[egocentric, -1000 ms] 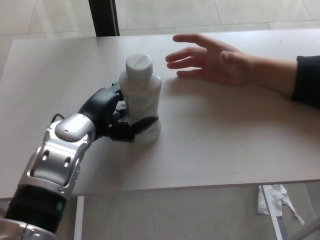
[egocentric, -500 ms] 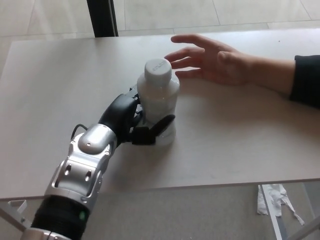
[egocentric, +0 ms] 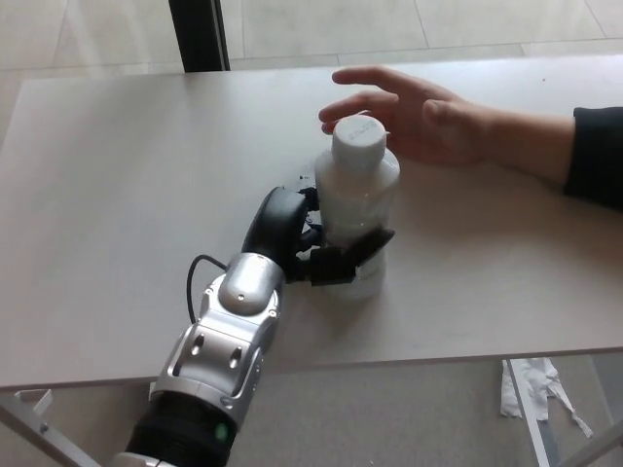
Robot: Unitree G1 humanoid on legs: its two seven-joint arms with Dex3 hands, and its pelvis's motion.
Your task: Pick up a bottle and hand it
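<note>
Change: the bottle has travelled to the right across the table, pushed by the open left hand, which is only now closing; one second ago it was near the middle-left, and now its cap is just under the fingers of the person's hand.
Meaning for the task: the pick-up part is still at the grasp, and the handing part has not begun; I judge that the grasp, the lift, the handing over and the release are left.
Left hand: its fingers are closing around the lower body of the bottle, one dark finger across the front.
Right hand: it does not show.
Bottle position: upright, white, with its base at or very near the table surface; I cannot tell if it touches.
Person's hand: open, palm turned sideways, hovering above the far part of the table, not yet closed on the bottle.
Edges: the near table edge is close behind the robot's wrist; the far edge is beyond the person's hand.
Open room: the table is bare on the left and on the right, so the arm can withdraw freely to the left.
</note>
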